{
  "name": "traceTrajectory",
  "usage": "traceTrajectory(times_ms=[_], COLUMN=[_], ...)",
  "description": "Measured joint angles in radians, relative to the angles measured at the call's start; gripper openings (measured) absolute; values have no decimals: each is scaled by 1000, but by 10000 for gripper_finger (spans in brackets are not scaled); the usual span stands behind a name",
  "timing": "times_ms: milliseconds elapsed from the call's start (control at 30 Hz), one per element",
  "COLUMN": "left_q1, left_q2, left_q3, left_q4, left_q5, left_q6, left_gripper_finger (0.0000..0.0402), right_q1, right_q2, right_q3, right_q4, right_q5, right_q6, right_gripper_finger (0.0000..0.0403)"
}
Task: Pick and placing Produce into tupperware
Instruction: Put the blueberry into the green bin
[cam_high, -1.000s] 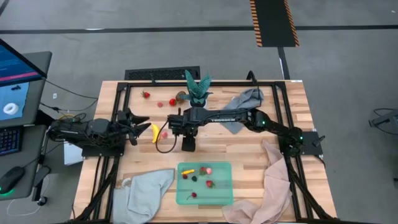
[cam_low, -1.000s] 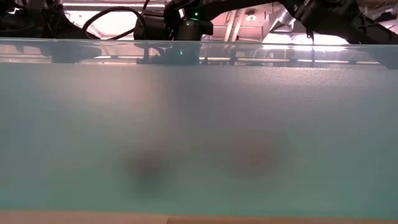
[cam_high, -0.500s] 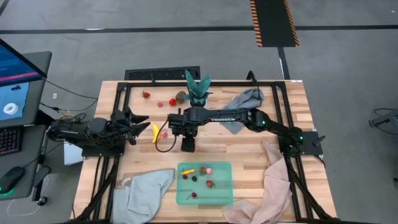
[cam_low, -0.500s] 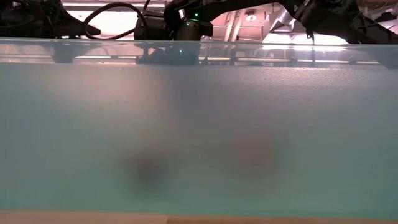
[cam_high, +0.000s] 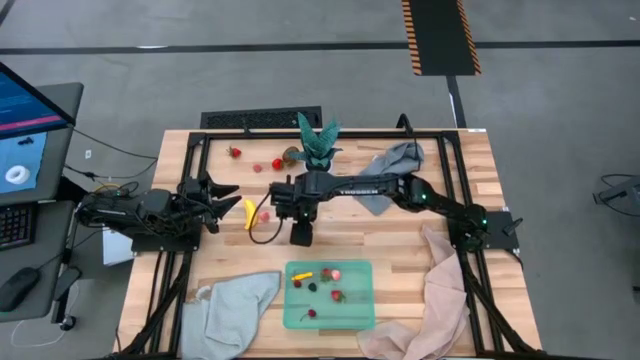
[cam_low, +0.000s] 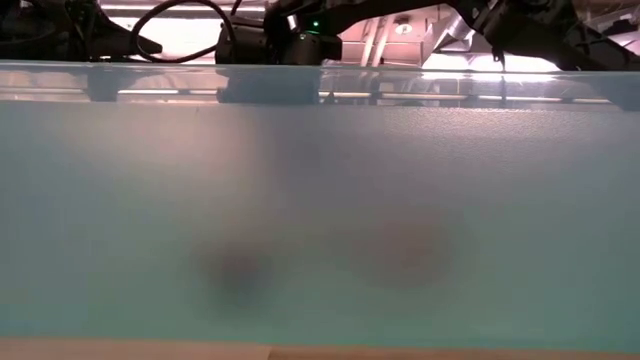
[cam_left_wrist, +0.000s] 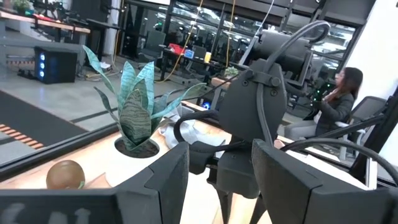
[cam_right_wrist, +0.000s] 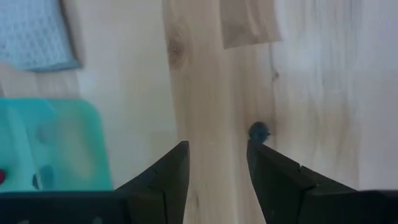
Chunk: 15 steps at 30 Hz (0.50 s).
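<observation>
The right gripper (cam_high: 300, 236) is hanging over bare wood in the middle of the table (cam_high: 400, 250), its fingers spread with nothing between them, and the tupperware (cam_high: 360, 310) is sitting just toward six o'clock from it. A small dark berry (cam_right_wrist: 258, 130) is lying on the wood beside one fingertip; I judge this to be the piece in hand. To take it well, the gripper should be centring the berry in the gap before lowering, then closing gently so the round piece is not squirting out. The left gripper (cam_high: 222, 197) is waiting at nine o'clock, fingers spread and empty, with the banana (cam_high: 249, 213) just beside it; the banana's long axis is running roughly twelve to six. The tupperware's long axis is running nine to three, several fruits already inside
</observation>
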Motion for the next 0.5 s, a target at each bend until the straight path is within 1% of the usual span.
traceTrajectory(times_ms=[200, 333, 400, 500], left_q1=[0, 0, 0, 0], left_q2=[0, 0, 0, 0], left_q3=[0, 0, 0, 0], left_q4=[0, 0, 0, 0], left_q5=[0, 0, 0, -1], left_q6=[0, -5, -6, -7], left_gripper_finger=[167, 167, 167, 167], right_q1=[-28, -52, -58, -54], right_q2=[0, 0, 17, 32], right_q3=[0, 0, 3, -2], right_q4=[34, 45, 59, 34], right_q5=[-6, -4, -6, -17], right_q6=[-3, 62, 72, 71], right_gripper_finger=[191, 196, 199, 205])
